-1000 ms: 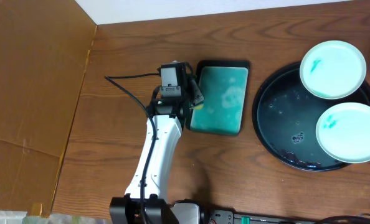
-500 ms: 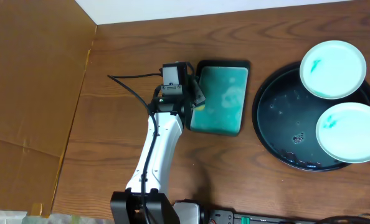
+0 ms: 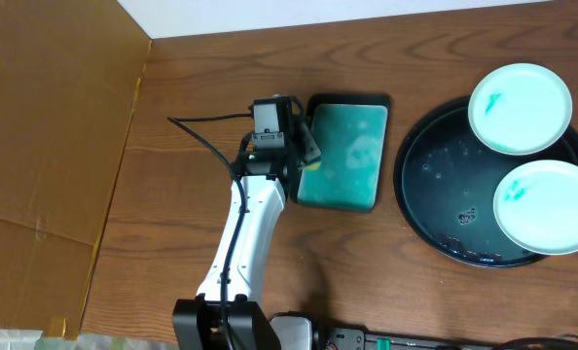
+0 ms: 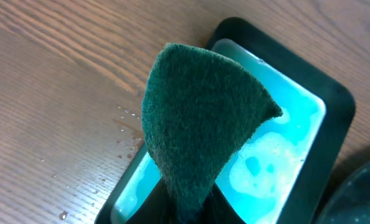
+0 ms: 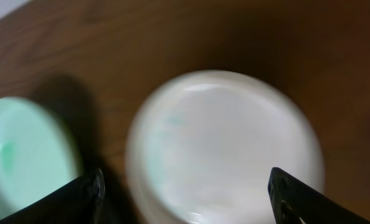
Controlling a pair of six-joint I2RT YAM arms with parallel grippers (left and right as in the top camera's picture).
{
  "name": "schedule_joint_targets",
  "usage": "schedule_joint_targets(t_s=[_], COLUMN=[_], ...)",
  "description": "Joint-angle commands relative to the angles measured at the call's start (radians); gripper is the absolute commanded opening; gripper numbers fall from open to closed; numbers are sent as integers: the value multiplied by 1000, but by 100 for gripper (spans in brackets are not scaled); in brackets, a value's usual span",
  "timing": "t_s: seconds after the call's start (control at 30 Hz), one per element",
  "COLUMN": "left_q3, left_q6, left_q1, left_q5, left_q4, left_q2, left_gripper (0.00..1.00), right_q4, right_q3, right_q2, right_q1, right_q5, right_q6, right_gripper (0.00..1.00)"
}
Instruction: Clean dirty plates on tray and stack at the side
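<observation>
**Scrubber gripped over the soap dish**

Clamps a dark green scouring pad [image 4: 200,124] in the left claw [image 3: 306,148], closed tight on the pad's lower end. Lets the rest of the pad stand up and fan out ahead of the fingertips. Hangs at the left edge of a rectangular black-rimmed dish [image 3: 347,97] filled with teal liquid and pale foam. Shows small droplets [image 4: 126,118] on the wooden desk [image 3: 367,262] just left of the claw.

Puts the round black tray [image 3: 430,165] well off to the right of the left claw, with two plates [image 3: 520,107] resting on its right side, the far one overhanging the rim. Shows a teal smear on each.

Spreads the right claw [image 5: 188,196] wide open, gripping nothing. Looks straight down on a third plate [image 5: 225,146] below it, blurred, apparently on bare wood. Catches another plate's edge at its left.
</observation>
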Motion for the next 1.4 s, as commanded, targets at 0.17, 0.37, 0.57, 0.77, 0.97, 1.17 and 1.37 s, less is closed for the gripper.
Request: schedule_joint_targets(t_s=[0.17,0.37,0.57,0.77,0.97,1.17,1.37], left_q3=[-2,-2,-2,-2,-2,-2,-2], left_q6=[-2,-2,-2,-2,-2,-2,-2], left_q1=[5,5,5,5,5,5,5], left_q5=[71,71,70,70,70,70,70], left_q4=[9,8,9,9,9,12,13], left_q2=[2,2,2,2,2,2,2], left_gripper=[7,7,7,7,7,7,7], right_q4=[78,155,190,190,193,219,224], right_q3=[0,0,0,0,-1,-1,2], right_q2=[82,196,235,244,277,285,283], right_q1=[301,393,437,441,441,442,443], right_q5=[161,237,179,179,182,182,145], right_q6=[44,48,-19,-19,-19,-19,-18], right_gripper=[87,82,73,54,54,27,1])
